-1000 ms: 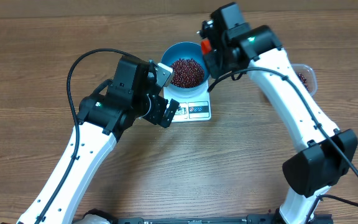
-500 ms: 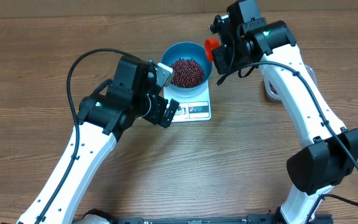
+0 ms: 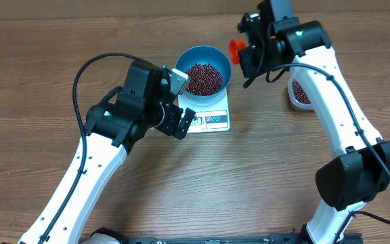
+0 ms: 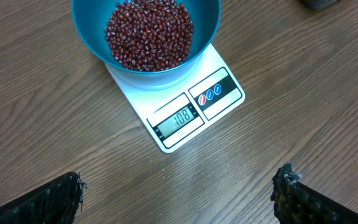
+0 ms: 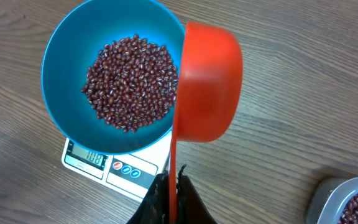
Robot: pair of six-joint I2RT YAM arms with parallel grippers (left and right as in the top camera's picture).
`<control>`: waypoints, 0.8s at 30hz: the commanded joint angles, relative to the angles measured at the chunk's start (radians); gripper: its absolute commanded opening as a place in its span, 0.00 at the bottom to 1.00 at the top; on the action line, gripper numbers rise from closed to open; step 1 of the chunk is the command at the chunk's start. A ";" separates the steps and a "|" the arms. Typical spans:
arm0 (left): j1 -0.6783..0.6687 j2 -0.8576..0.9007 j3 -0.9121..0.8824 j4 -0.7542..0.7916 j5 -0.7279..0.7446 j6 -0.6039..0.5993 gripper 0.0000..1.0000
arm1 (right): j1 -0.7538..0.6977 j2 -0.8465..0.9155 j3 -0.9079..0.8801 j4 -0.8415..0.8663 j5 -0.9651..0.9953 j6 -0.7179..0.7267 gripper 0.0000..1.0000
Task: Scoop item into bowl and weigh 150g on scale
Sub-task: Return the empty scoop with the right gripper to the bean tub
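Note:
The blue bowl (image 3: 217, 57) stands on the white scale (image 3: 215, 120) and holds a heap of red-brown beans (image 3: 204, 78). The left wrist view shows the bowl (image 4: 84, 28), its beans (image 4: 148, 31) and the scale (image 4: 219, 93), whose display reads 108. My right gripper (image 5: 174, 186) is shut on the thin handle of an orange-red scoop (image 5: 207, 90). The scoop is tipped on its side just right of the bowl's rim (image 5: 58, 56), and its inside is hidden. My left gripper (image 4: 176, 196) hangs open over bare table in front of the scale, holding nothing.
A clear plastic tub (image 3: 302, 95) with more beans sits to the right of the scale, partly under my right arm; its corner (image 5: 353, 199) shows in the right wrist view. Wood table surrounds everything.
My right arm has carried the scoop slightly rightward, close beside the bowl's rim. The left arm, bowl and scale have not moved.

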 commanded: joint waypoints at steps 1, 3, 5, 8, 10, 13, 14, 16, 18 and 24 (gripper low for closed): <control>0.000 -0.006 -0.002 0.004 -0.006 -0.013 1.00 | -0.054 -0.059 0.036 0.003 -0.077 0.024 0.04; 0.000 -0.006 -0.002 0.003 -0.006 -0.013 1.00 | -0.084 -0.070 0.036 -0.004 -0.098 0.031 0.04; 0.000 -0.006 -0.002 0.003 -0.006 -0.013 1.00 | -0.107 -0.081 0.036 -0.016 -0.111 0.031 0.04; 0.000 -0.006 -0.002 0.004 -0.006 -0.013 1.00 | -0.153 -0.108 0.036 -0.040 -0.125 0.034 0.04; 0.000 -0.006 -0.002 0.003 -0.006 -0.013 1.00 | -0.190 -0.128 0.036 -0.064 -0.134 0.041 0.04; 0.000 -0.006 -0.002 0.004 -0.006 -0.013 1.00 | -0.257 -0.154 0.036 -0.126 -0.139 0.042 0.04; 0.000 -0.006 -0.002 0.004 -0.006 -0.013 1.00 | -0.282 -0.159 0.036 -0.143 -0.143 0.042 0.04; 0.000 -0.006 -0.002 0.004 -0.006 -0.013 0.99 | -0.319 -0.165 0.036 -0.162 -0.160 0.041 0.04; 0.000 -0.006 -0.002 0.004 -0.006 -0.013 1.00 | -0.361 -0.165 0.036 -0.178 -0.184 0.041 0.04; 0.000 -0.006 -0.002 0.004 -0.006 -0.013 1.00 | -0.450 -0.164 0.034 -0.203 -0.188 0.013 0.04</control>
